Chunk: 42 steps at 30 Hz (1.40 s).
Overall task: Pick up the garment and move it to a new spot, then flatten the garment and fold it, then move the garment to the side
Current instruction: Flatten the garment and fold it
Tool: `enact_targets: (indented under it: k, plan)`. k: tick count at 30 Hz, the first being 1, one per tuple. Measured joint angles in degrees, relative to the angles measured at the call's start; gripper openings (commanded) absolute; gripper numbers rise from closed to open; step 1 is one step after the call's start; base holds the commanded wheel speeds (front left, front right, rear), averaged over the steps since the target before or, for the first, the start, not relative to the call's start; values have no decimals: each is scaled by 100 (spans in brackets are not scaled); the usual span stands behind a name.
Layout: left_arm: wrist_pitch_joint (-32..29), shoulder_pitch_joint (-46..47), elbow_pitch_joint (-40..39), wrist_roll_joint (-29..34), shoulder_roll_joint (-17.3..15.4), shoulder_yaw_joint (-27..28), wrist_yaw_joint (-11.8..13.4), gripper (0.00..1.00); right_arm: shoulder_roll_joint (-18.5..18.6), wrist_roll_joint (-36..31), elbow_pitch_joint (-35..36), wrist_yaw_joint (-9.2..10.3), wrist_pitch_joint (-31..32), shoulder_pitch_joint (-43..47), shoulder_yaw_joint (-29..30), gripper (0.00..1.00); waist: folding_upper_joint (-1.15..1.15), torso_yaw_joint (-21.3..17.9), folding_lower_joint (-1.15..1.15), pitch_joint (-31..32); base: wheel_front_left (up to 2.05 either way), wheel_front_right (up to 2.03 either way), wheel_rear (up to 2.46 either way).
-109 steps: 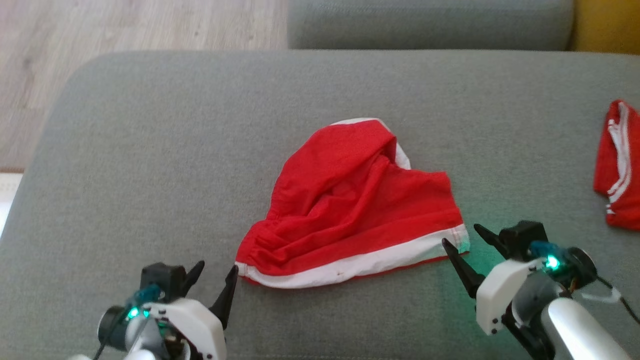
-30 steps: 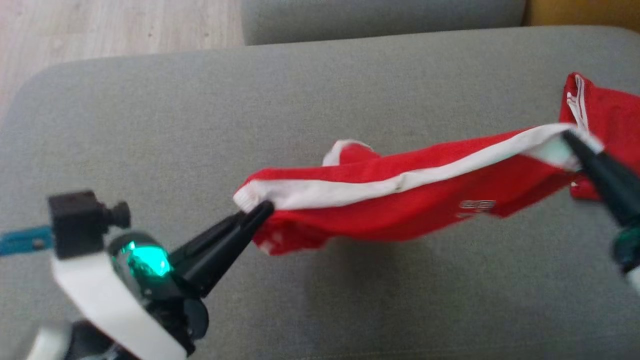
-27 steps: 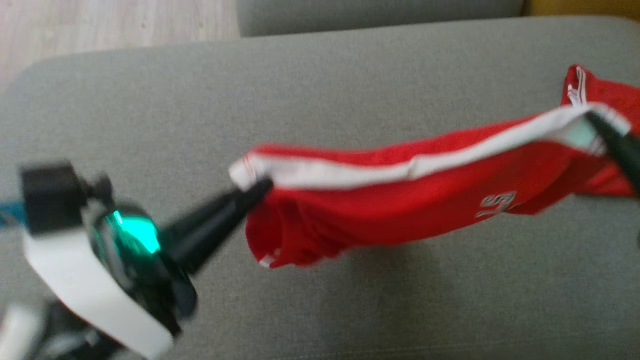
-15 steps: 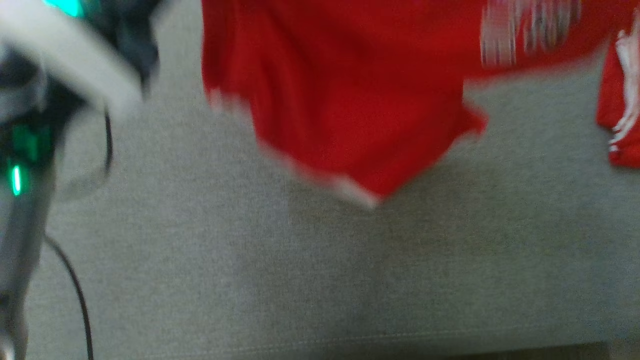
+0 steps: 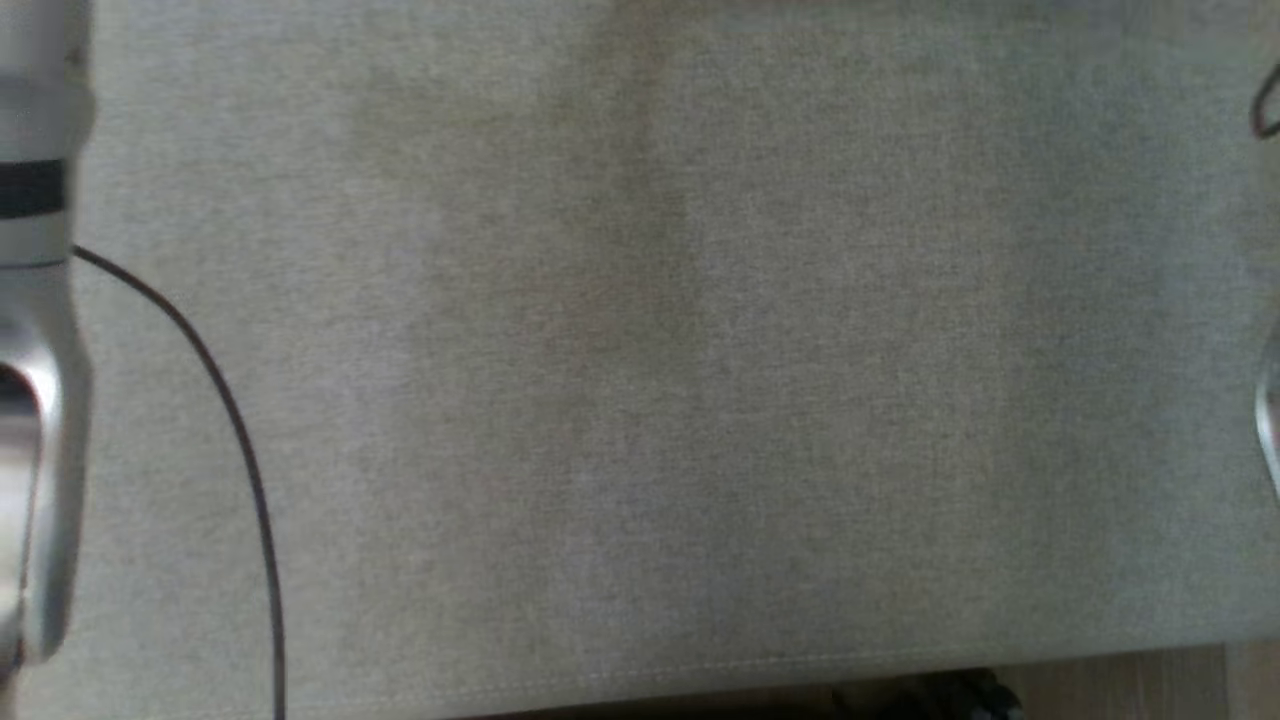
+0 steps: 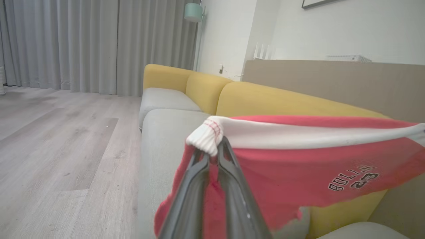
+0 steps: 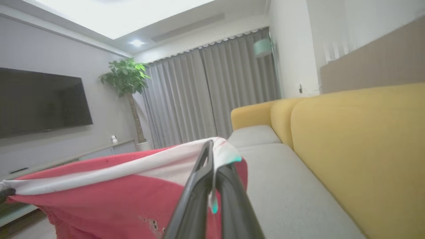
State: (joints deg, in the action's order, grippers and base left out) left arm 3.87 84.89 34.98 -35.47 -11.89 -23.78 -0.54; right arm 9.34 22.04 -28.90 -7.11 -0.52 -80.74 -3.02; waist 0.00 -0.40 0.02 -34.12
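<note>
The garment (image 6: pixel 298 172) is a pair of red shorts with white side stripes and dark "BULLS 23" lettering. It hangs in the air above the grey sofa seat (image 6: pixel 159 132), stretched between both grippers. In the left wrist view my left gripper (image 6: pixel 214 151) is shut on the bunched waist end of one side stripe. In the right wrist view my right gripper (image 7: pixel 215 156) is shut on the leg-hem end of that stripe, and the garment (image 7: pixel 116 192) hangs away to the left. In the head view my pale left forearm (image 5: pixel 35 400) stands at the left edge over the sofa seat (image 5: pixel 650 400).
A thin black cable (image 5: pixel 230 420) curves beside the forearm. Yellow sofa backs (image 6: pixel 265 99) run along the seat's far side. Wooden floor (image 6: pixel 66 149) and grey curtains (image 6: pixel 83 43) lie beyond. A wall television (image 7: pixel 43 103) and a potted plant (image 7: pixel 126 76) stand across the room.
Both grippers closed on the ends of one side stripe and raised the garment off the sofa. The head view has shifted down to the near part of the seat, and the garment has left it.
</note>
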Motion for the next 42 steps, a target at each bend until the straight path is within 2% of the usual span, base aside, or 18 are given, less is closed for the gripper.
enact_targets:
  k: [4,5,6,10,13,17,18,21,24,26,30,33,35,36,39,42]
  plan:
    - [505,-288,790,171,115,-232,-205,0,41,-11,-624,0,-327,314,-604,0,0,-108,1,-41,0,0,0]
    - [616,-495,899,159,130,-265,-259,0,67,77,-668,0,-399,512,-839,0,0,-131,0,-4,0,0,0]
    - [616,-495,899,159,130,-265,-259,0,67,77,-668,0,-399,512,-839,0,0,-131,0,-4,0,0,0]
    - [740,-1596,1037,132,119,-515,-475,0,411,632,-533,0,-433,1606,-1897,0,0,-181,-1,235,0,0,0]
    - [740,-2504,853,-100,120,-641,-559,0,927,1168,-105,0,-291,2404,-2486,0,0,-196,-1,426,0,0,0]
    - [726,-3696,26,-371,74,-739,-572,0,1805,1862,902,1,45,3331,-3061,0,0,-166,-1,717,0,0,0]
    - [724,-3998,-232,-433,48,-759,-549,0,2029,1998,1129,1,100,3568,-3134,0,0,-151,-1,805,0,0,0]
    - [602,-5089,-1117,-594,-158,-837,-277,0,2648,2291,1837,0,338,4459,-3220,0,0,-107,-2,1146,0,0,0]
    - [400,-6363,-2089,-853,-371,-859,115,0,3125,2437,2395,0,500,5517,-3009,0,1,-58,-2,1510,0,0,0]
    - [250,-7181,-2767,-967,-499,-895,394,0,3275,2549,2749,0,619,6262,-2671,0,1,-18,-2,1748,0,0,0]
    - [8,-8541,-4091,-1201,-698,-983,961,0,3366,2595,3571,0,1028,7809,-1931,0,1,70,-2,2113,0,0,0]
    - [-60,-9290,-4814,-1267,-876,-1067,1240,0,3334,2594,4186,0,1408,9045,-1262,0,1,185,-2,2208,0,0,0]
    - [-108,-9596,-5169,-1295,-942,-1082,1358,0,3206,2559,4618,0,1683,9722,-822,0,1,264,-2,2203,0,0,0]
    - [-158,-9675,-5439,-1391,-940,-1103,1372,0,2991,2482,5021,0,1925,10072,-386,0,1,318,-2,2152,0,0,0]
    - [-328,-9401,-5555,-1406,-925,-1192,1356,0,2757,2383,5472,1,2380,10051,49,0,1,434,-2,2045,0,0,0]
    - [-515,-8855,-5531,-1393,-799,-1261,1244,0,2720,2388,5643,1,2885,9553,201,0,1,559,-2,1873,0,0,0]
